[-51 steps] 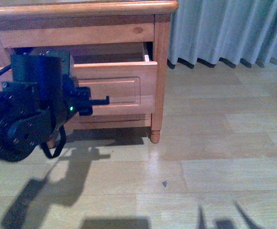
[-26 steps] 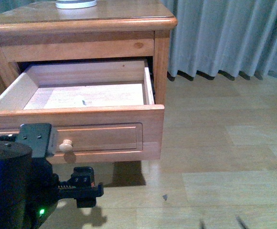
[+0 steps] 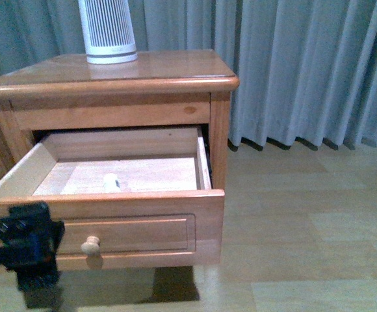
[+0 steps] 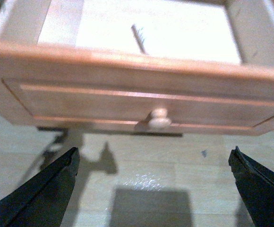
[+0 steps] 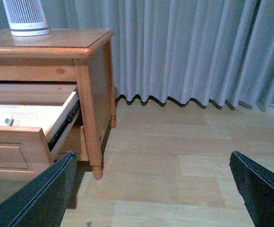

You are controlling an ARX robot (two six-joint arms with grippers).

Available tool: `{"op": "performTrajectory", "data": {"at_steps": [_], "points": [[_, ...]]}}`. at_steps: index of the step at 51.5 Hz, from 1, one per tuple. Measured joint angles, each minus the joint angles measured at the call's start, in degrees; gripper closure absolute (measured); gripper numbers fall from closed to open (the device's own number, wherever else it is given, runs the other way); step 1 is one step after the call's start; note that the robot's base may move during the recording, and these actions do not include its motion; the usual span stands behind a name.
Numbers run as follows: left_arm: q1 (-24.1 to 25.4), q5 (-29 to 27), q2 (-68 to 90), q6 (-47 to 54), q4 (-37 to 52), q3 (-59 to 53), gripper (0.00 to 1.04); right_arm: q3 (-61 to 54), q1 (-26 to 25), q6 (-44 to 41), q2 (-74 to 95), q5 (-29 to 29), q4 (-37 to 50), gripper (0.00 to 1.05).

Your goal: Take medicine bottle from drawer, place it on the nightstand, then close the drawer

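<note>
Step in hand: retrieval of the small plain white cylindrical medicine bottle [image 3: 111,181]. It rests on the pale bare-wood bottom of the open upper drawer [image 3: 143,203], near the front wall and about midway across. It touches no wall and appears to lie on its side, though glare blurs its outline. The black left gripper [image 4: 153,153] hangs in front of the recessed drawer panel, below its rim and facing the round wooden knob [image 4: 158,119], with its fingers spread wide and holding nothing. The black right gripper [image 5: 151,156] is likewise spread and empty, well apart from the reddish-brown wooden nightstand [image 3: 175,68] and over the pale plank floor [image 5: 175,179]. Recommended procedure: lift the left gripper clear of the drawer's front rim before advancing, then descend from above. Set the fingers across the bottle's short diameter, not along its length. The smooth round body is likely to roll or slip, so close gently and squarely. On the glossy, rounded-edge top, select a bare spot apart from the tall white ribbed tapered device [image 3: 107,29]. A pleated grey-blue curtain [image 3: 305,65] hangs behind.
</note>
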Motion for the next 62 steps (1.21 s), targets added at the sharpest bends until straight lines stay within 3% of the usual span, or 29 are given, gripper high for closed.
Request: {"op": "performTrajectory", "data": {"at_steps": [7,23,34,42,47,51,62], "points": [[2.6,5.7,-18.9,1.3,-14.6,5.5,0.07,0.0,0.0,0.0,0.0,0.0,0.0,0.07],[1.4,2.8,-43.5,0.3,-34.5,7.3,0.07,0.0,0.0,0.0,0.0,0.0,0.0,0.07],[-7.6,-8.6,-55.9,-4.2,-44.5,6.1,0.07,0.0,0.0,0.0,0.0,0.0,0.0,0.07],[-13.9,-15.0,-57.1,-5.5,-42.5,2.3,0.08,0.0,0.0,0.0,0.0,0.0,0.0,0.07],[-14.0,-21.7,-61.1,4.1,-30.1,-4.3,0.26,0.0,0.0,0.0,0.0,0.0,0.0,0.07],[-8.7,-17.7,-64.8,9.1,-28.7,-8.3,0.46,0.0,0.0,0.0,0.0,0.0,0.0,0.07],[0.0,-9.4,-69.1,11.5,-28.4,-13.5,0.84,0.0,0.0,0.0,0.0,0.0,0.0,0.07]]}}
